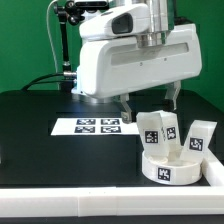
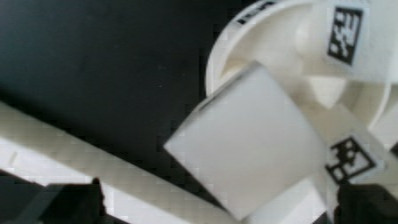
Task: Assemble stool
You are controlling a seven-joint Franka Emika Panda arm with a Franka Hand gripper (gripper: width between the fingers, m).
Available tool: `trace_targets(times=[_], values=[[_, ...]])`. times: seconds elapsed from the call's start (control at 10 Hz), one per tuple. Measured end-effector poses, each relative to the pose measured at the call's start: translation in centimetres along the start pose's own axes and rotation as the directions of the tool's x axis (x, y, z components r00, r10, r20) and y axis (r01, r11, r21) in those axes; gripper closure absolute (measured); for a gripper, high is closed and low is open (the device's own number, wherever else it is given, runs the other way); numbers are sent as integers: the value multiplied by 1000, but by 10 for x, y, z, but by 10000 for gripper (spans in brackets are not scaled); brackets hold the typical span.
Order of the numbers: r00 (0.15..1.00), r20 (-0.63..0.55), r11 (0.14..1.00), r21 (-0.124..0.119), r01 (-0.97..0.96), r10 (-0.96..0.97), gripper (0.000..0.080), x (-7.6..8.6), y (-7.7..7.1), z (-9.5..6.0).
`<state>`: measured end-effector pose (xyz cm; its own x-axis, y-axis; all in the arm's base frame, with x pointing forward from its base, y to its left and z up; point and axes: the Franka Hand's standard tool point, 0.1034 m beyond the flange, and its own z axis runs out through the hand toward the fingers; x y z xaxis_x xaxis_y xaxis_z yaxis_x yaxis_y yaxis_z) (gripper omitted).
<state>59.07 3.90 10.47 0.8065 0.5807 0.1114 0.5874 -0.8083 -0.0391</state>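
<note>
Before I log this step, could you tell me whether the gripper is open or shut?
Open. In the exterior view the gripper hangs above the stool parts with its two fingers spread apart and nothing between them.

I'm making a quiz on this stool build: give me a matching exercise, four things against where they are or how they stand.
Things:
1. hand
2. seat disc
3. marker board
4. leg blocks

Places or states:
A. lies flat on the black table, left of the stool parts in the exterior view
B. open, above the parts, holding nothing
C. stand upright on the round part
D. low and round, beside the white rail

Pairs: 1-B, 2-D, 3-A, 4-C
</note>
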Motion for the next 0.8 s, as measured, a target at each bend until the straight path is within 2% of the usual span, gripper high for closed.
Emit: trace_targets(times=[0.3,0.5,0.8], values=[[973,28,973,-9,231,-231,151,3,-8,1],[903,49,904,-12,427,-426,151,5,-12,2],[804,67,806,3,592,-591,151,1,-11,10]])
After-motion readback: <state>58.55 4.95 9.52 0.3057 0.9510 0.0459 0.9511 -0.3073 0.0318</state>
